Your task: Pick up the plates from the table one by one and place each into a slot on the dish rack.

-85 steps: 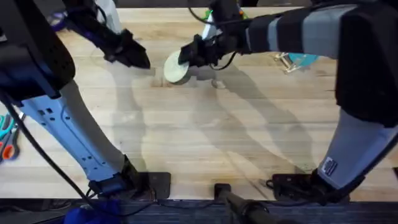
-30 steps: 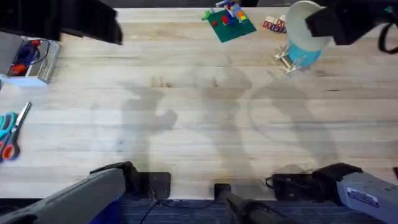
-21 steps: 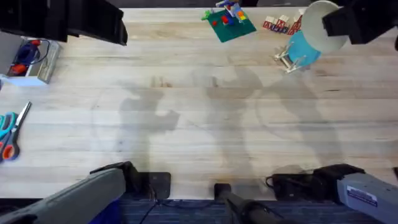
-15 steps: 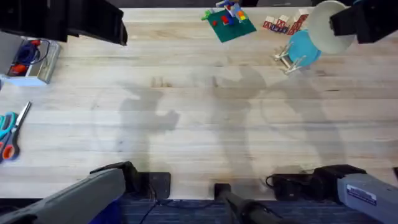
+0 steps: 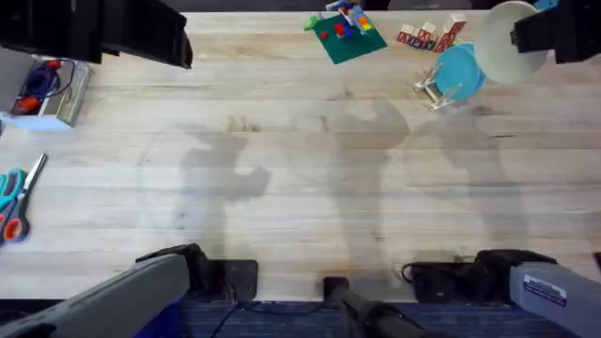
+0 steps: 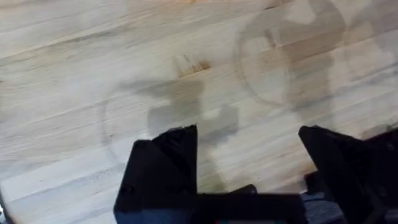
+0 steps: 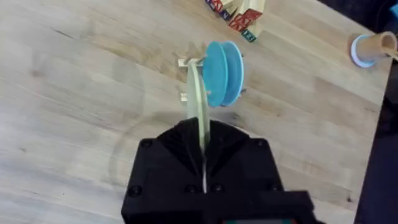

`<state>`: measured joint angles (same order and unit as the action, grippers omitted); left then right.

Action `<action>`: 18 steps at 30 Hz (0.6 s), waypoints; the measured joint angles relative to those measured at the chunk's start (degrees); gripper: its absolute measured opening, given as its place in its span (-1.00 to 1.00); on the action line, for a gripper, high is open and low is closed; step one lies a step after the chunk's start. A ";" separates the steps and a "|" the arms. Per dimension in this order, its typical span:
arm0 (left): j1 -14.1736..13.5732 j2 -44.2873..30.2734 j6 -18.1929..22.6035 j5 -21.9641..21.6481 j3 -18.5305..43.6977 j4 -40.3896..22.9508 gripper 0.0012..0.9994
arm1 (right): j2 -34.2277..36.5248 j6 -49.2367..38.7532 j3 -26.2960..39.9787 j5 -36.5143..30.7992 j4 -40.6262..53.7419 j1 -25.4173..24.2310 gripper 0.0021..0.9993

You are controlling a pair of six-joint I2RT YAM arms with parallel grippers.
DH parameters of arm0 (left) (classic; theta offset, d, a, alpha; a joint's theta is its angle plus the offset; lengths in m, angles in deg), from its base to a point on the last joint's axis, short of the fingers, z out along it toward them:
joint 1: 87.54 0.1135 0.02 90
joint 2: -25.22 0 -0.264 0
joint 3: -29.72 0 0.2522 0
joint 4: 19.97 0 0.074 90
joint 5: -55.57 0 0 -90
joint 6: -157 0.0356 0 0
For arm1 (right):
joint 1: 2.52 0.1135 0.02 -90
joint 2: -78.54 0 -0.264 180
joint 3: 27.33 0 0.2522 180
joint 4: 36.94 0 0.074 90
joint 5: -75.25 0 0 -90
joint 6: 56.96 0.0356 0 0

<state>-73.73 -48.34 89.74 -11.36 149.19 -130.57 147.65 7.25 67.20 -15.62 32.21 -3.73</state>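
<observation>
1. The right gripper [image 7: 202, 163] is clamped on the cream-yellow plate [image 7: 198, 106], which stands edge-on between its black fingers; overhead the same plate [image 5: 502, 42] shows as a pale disc held above the far right of the table.
2. Just beyond the held plate stands the dish rack [image 7: 189, 78], its light pegs visible beside the teal-blue plate [image 7: 222, 73], which sits upright in a slot.
3. Overhead, the teal-blue plate [image 5: 459, 69] and dish rack [image 5: 433, 91] lie just left of and below the held plate.
4. The left gripper [image 6: 245, 158] hangs wide open over bare wood, holding nothing; its arm shows as a dark mass at the overhead view's upper left.
5. The table [image 5: 300, 188] is light planked wood crossed by soft grey arm shadows.
6. Along its far edge sit coloured wooden blocks [image 5: 432, 35] and a green board with small toy pieces [image 5: 346, 32].
7. At the left edge lie scissors [image 5: 17, 202] and a grey tray with red and blue items [image 5: 42, 94].
</observation>
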 joint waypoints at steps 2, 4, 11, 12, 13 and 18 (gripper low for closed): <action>0.00 0.02 0.00 0.00 0.00 0.00 0.99 | 1.19 -0.01 0.00 0.29 0.00 -0.22 -0.94; 0.00 0.00 -0.01 0.00 0.00 0.00 0.99 | 2.78 0.00 0.00 0.45 0.00 -0.20 -0.94; 0.00 0.00 0.00 0.00 0.00 0.00 0.99 | 8.55 0.05 0.00 0.55 -1.60 -0.20 -0.95; -0.02 0.00 0.00 0.00 0.00 0.00 0.99 | 9.14 0.11 0.00 0.55 -2.21 -0.20 -0.95; -0.01 0.01 -0.01 0.00 0.00 0.00 0.99 | 9.77 0.25 0.00 0.54 -2.88 -0.20 -0.95; 0.00 0.02 0.00 0.00 0.00 0.00 0.99 | 12.46 0.91 0.00 0.48 -5.64 -0.20 -0.95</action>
<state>-73.73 -48.32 89.74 -11.36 149.19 -130.57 160.10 8.16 67.20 -15.13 26.57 -3.93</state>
